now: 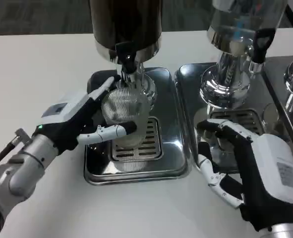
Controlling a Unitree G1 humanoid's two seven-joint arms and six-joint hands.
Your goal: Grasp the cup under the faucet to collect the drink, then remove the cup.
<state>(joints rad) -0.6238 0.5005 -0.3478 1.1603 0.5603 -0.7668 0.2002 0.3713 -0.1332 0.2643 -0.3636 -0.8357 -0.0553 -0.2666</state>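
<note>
The left hand (82,121) opens its fingers around the ribbed clear cup (124,111), standing on the drip tray (178,148) beneath the faucet (128,62). The right hand (245,163) waits spread nearby. Filling appears under way; next comes drawing the left hand clear.

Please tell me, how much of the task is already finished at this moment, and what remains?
Done: the left hand is letting go of the clear ribbed glass cup, which stands under the black faucet of the dark dispenser, over the steel drip tray. In hand: collecting the drink; I cannot tell whether it is flowing. Left: remove the cup. The right hand waits open.
</note>
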